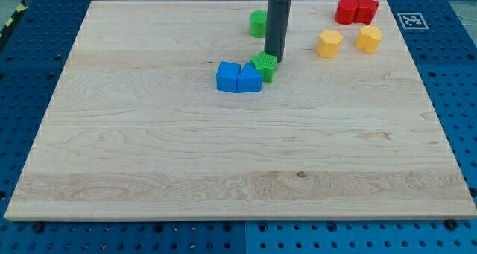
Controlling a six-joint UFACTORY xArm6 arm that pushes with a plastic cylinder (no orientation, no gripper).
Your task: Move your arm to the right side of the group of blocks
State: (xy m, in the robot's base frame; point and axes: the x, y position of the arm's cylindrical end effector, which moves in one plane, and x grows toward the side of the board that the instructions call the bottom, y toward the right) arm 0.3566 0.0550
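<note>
A group of three blocks lies near the board's upper middle: a blue cube (227,77), a blue block (250,78) touching it on the right, and a green star-shaped block (264,65) at the group's upper right. My tip (273,58) stands just at the upper right edge of the green star block, touching or nearly touching it. The dark rod rises from there to the view's top.
A green round block (258,23) lies left of the rod near the top. Two yellow blocks (329,42) (368,39) and two red blocks (346,11) (366,10) lie at the upper right. The wooden board (223,157) rests on a blue pegboard table.
</note>
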